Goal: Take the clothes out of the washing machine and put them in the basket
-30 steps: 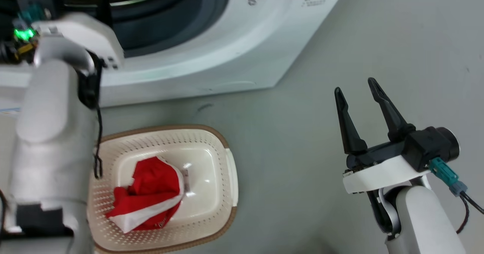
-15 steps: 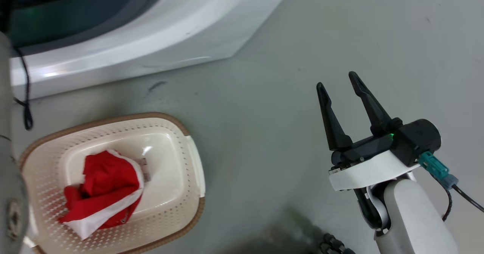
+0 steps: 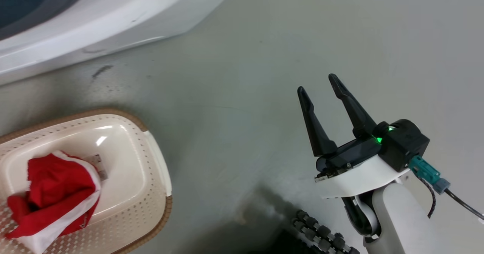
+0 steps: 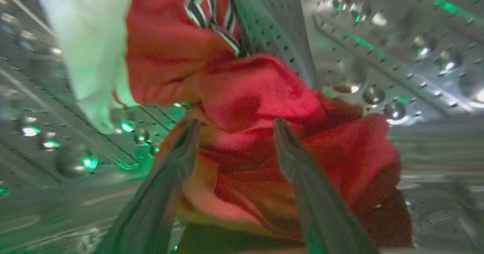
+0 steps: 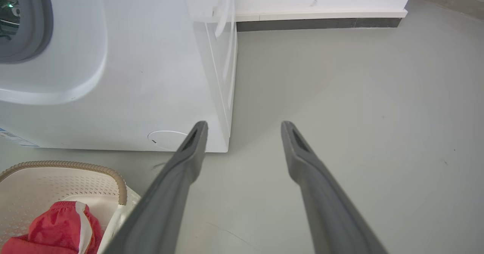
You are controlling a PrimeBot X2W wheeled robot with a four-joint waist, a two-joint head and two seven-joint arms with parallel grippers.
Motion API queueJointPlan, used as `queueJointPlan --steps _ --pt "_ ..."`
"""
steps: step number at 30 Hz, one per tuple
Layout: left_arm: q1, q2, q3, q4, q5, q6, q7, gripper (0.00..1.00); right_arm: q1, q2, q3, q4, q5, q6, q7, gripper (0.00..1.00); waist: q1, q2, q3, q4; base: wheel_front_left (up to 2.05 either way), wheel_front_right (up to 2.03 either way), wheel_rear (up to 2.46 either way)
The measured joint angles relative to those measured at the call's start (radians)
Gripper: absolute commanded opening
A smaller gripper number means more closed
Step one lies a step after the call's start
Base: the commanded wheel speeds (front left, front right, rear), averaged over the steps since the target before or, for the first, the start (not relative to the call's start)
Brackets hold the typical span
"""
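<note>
Inside the washing machine's steel drum (image 4: 378, 57) lies a crumpled red garment (image 4: 257, 91) with a pale greyish-white cloth (image 4: 90, 46) beside it. My left gripper (image 4: 234, 121) is open, one finger on each side of the red fabric. The washing machine (image 3: 113, 12) fills the upper left of the head view. On the floor in front of it stands the basket (image 3: 151, 163), with a red garment with white trim (image 3: 53, 193) in it. My right gripper (image 3: 317, 83) hangs open and empty over the floor, well to the right of the basket (image 5: 113, 178).
Grey floor (image 3: 245, 76) spreads between the basket and my right arm. The washer's right side panel (image 5: 223, 72) and a white wall with a dark skirting strip (image 5: 317, 23) stand beyond. A black wheel with rollers, part of my base, shows at the bottom edge.
The head camera has swung right, so the washer and basket slid toward the left edge and my left arm left that view. The right gripper has stayed open.
</note>
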Motion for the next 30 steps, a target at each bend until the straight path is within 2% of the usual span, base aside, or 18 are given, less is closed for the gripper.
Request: queueJointPlan --steps 8,9,10,11,15,20,27,28,30 --pt "-0.014 0.048 -0.006 -0.016 -0.001 0.007 0.147 1.00 0.015 0.000 0.034 -0.016 0.019 0.000 0.000 1.00 0.0000 0.0000 0.032 -0.053 0.00 0.00 0.00" --pt "-0.014 0.051 -0.006 -0.022 -0.001 0.013 0.154 0.95 0.018 0.000 0.036 -0.017 0.020 0.000 0.000 1.00 0.0000 0.0000 0.033 -0.056 0.00 0.00 0.00" --pt "-0.012 0.052 -0.004 -0.028 -0.006 0.016 0.165 0.30 0.022 0.000 0.037 -0.017 0.021 0.000 0.000 1.00 0.0000 0.0000 0.033 -0.058 0.00 0.00 0.00" --pt "-0.007 0.053 -0.004 -0.038 -0.009 0.021 0.169 0.00 0.025 0.000 0.039 -0.017 0.021 0.000 0.000 1.00 0.0000 0.0000 0.033 -0.059 0.00 0.00 0.00" --pt "0.035 0.058 0.002 -0.095 -0.012 0.064 0.143 0.00 0.025 0.000 0.046 -0.015 0.027 0.000 0.000 1.00 0.0000 0.0000 0.027 -0.059 0.00 0.00 0.00" --pt "0.096 0.066 0.003 -0.196 -0.011 0.109 0.032 0.00 0.023 0.000 0.040 -0.010 0.026 0.000 0.000 1.00 -0.0001 0.0000 0.006 -0.050 0.00 0.00 0.00" --pt "0.203 0.054 0.007 -0.283 -0.020 0.144 -0.234 0.00 0.019 0.000 0.026 0.003 0.009 0.000 0.000 1.00 -0.0001 0.0000 -0.050 -0.026 0.00 0.00 0.00" --pt "0.265 0.034 0.009 -0.285 -0.032 0.156 -0.365 0.00 0.017 0.001 0.019 0.014 -0.008 0.000 0.000 1.00 -0.0001 0.0000 -0.089 -0.015 0.00 0.00 0.00" --pt "0.298 0.019 0.014 -0.275 -0.045 0.158 -0.438 0.00 0.018 0.001 0.011 0.020 -0.014 0.000 0.000 1.00 -0.0001 0.0000 -0.118 -0.008 0.00 0.00 0.00"
